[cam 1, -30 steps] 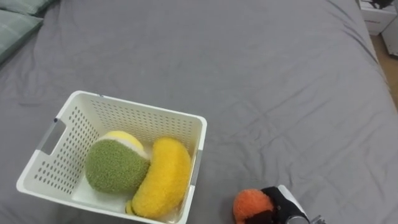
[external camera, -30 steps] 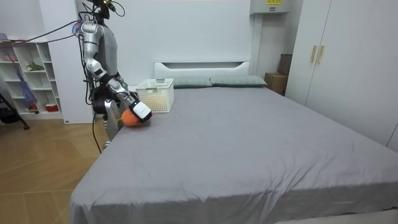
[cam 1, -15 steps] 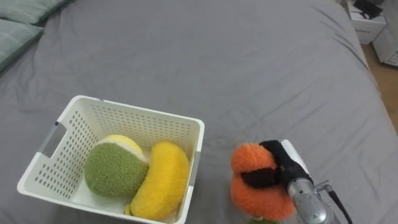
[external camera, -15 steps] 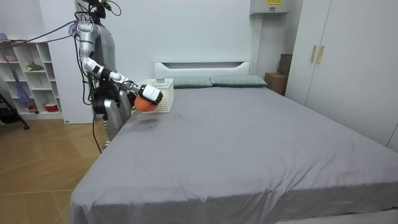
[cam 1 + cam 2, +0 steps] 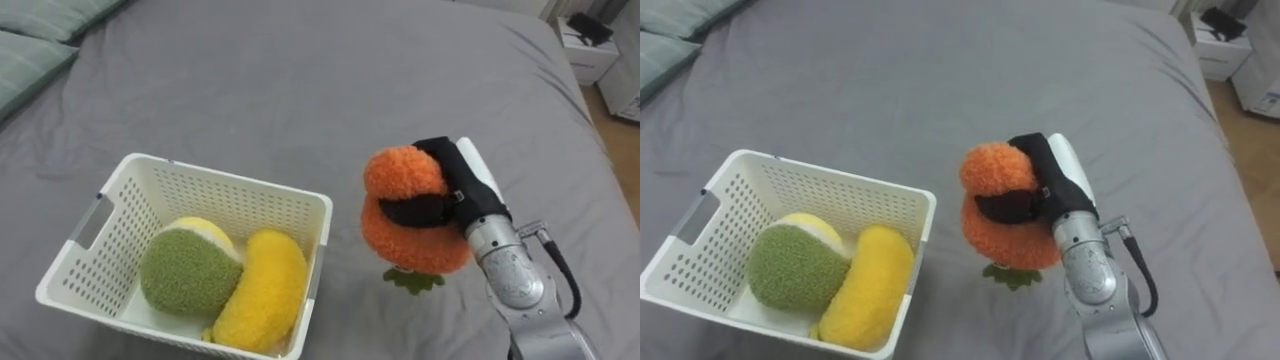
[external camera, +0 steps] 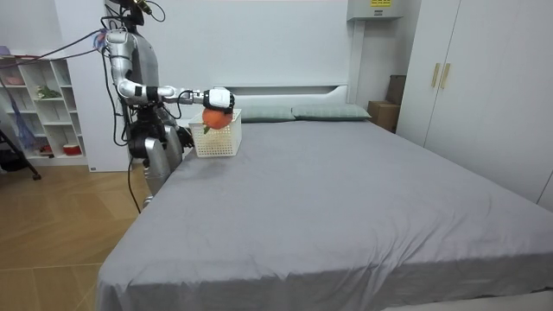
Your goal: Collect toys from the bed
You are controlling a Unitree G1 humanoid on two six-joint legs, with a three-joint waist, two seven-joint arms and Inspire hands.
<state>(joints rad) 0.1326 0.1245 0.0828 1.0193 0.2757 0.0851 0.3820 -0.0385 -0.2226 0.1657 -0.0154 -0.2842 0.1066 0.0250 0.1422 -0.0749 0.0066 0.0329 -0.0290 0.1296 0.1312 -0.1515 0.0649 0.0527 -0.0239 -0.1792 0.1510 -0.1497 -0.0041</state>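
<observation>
My right hand (image 5: 455, 190) (image 5: 1045, 185) is shut on an orange plush toy (image 5: 405, 215) (image 5: 998, 215) with green leaves hanging beneath, held in the air above the grey bed, just right of the white perforated basket (image 5: 110, 215) (image 5: 710, 205). Inside the basket lie a green and yellow plush ball (image 5: 185, 270) and a yellow plush banana (image 5: 258, 295). In the room view the orange toy (image 6: 218, 117) hangs at the basket (image 6: 216, 138), at the end of my outstretched arm.
I stand at the side of a grey bed (image 5: 300, 90), near its head. Green pillows (image 5: 35, 45) lie at the upper left. White furniture (image 5: 590, 30) stands past the bed's far right edge. A wardrobe (image 6: 484, 95) stands at the room view's right.
My right hand has lifted the orange toy from low at the bed's near edge up and forward, to beside the basket. The camera view has shifted slightly.
</observation>
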